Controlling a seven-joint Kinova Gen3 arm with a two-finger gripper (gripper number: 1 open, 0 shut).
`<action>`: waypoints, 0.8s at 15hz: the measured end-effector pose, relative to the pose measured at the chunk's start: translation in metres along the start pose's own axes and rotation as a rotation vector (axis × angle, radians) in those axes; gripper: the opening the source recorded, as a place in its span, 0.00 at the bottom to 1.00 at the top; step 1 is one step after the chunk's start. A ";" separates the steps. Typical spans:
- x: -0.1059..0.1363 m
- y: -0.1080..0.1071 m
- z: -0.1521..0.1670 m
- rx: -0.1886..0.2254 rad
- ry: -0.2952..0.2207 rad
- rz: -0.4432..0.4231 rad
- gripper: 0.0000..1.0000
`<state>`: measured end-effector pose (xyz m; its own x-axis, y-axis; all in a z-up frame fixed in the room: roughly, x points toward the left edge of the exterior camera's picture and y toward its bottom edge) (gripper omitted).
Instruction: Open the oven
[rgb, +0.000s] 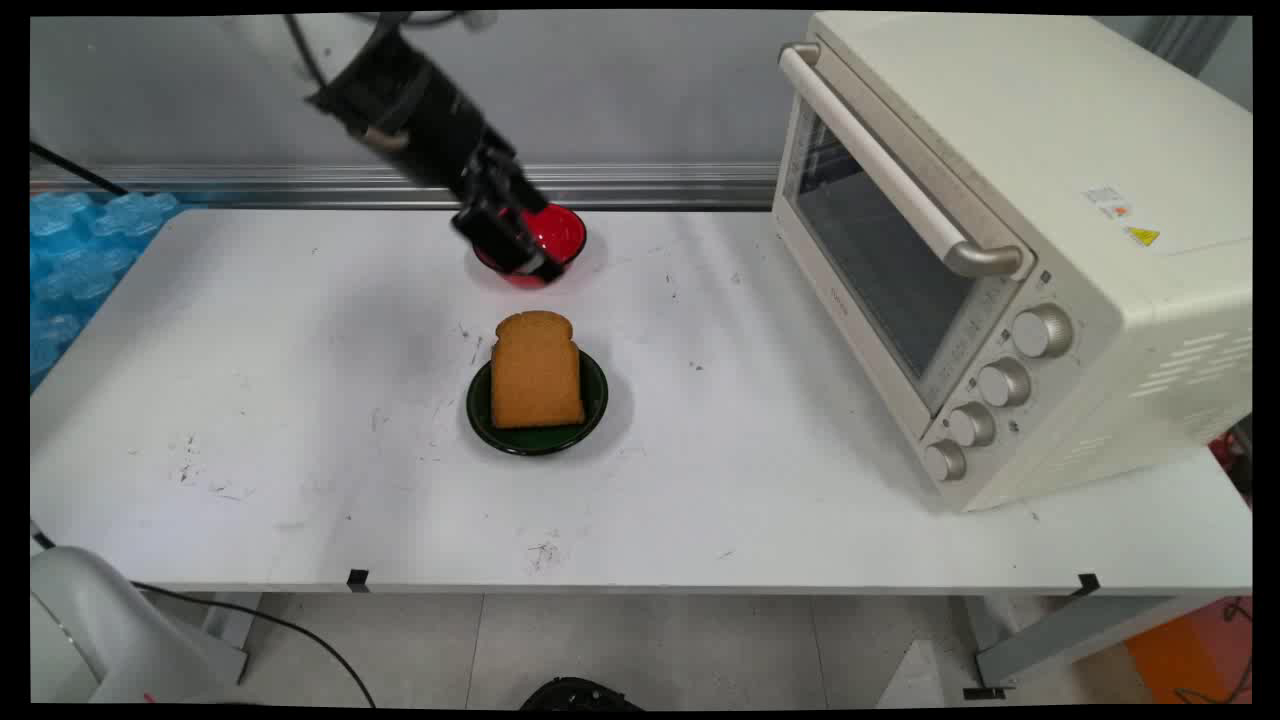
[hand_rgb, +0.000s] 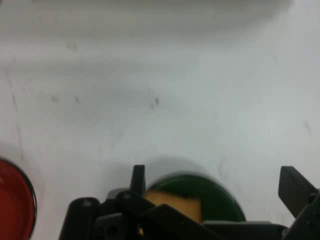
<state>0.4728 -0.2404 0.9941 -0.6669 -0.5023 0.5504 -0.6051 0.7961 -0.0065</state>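
A slice of brown toast (rgb: 536, 372) lies on a small dark green plate (rgb: 596, 400) in the middle of the white table. Behind it stands a red bowl (rgb: 562, 229). My gripper (rgb: 528, 256) hangs tilted in the air in front of the bowl's left part and hides that part. It is open and holds nothing. In the hand view the two fingers (hand_rgb: 138, 176) stand wide apart, with the green plate (hand_rgb: 222, 196) and the toast (hand_rgb: 172, 201) low between them. The red bowl (hand_rgb: 12, 200) shows at the left edge.
A cream toaster oven (rgb: 1000, 250) with its door shut fills the table's right side. Blue bubble wrap (rgb: 75, 250) lies beyond the table's left edge. The table (rgb: 300, 400) bears scuff marks.
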 end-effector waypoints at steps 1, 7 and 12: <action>0.005 -0.001 -0.001 0.001 0.016 -0.007 1.00; 0.054 -0.004 0.000 -0.004 0.159 -0.054 1.00; 0.089 -0.004 0.007 -0.004 0.241 -0.073 1.00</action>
<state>0.4120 -0.2907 1.0372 -0.4987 -0.4638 0.7322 -0.6455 0.7625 0.0434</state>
